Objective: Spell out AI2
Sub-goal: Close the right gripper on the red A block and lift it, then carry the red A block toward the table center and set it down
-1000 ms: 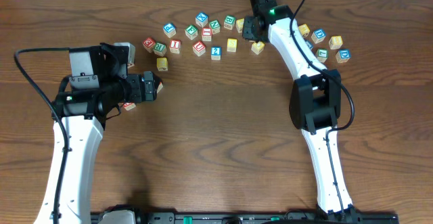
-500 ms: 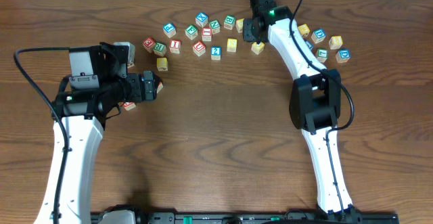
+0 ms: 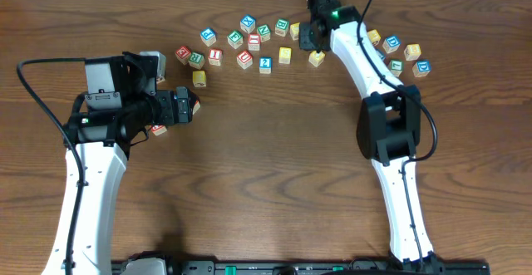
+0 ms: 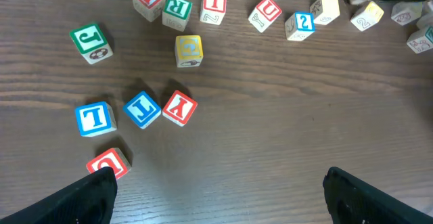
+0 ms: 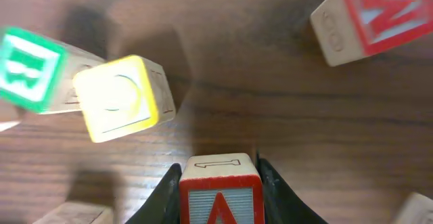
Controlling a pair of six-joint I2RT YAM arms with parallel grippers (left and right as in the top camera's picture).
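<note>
My right gripper (image 3: 307, 34) is at the back of the table among the row of letter blocks. In the right wrist view it (image 5: 219, 183) is shut on a red A block (image 5: 219, 191), held between both fingers. A red I block (image 3: 215, 56) and a blue 2 block (image 3: 265, 64) lie in the row; the left wrist view shows the I block (image 4: 213, 5) and the 2 block (image 4: 298, 25) too. My left gripper (image 3: 193, 103) is open and empty above letter blocks at the left; it also shows in the left wrist view (image 4: 216, 183).
Several loose blocks curve along the back of the table (image 3: 274, 142). Near my left gripper lie a yellow block (image 4: 189, 51), blue L (image 4: 94, 119), blue T (image 4: 143, 109), red Y (image 4: 179, 107) and green J (image 4: 90, 42). A yellow block (image 5: 122, 99) sits close to the A.
My right gripper has shifted very slightly at the back row. The left arm has not moved.
</note>
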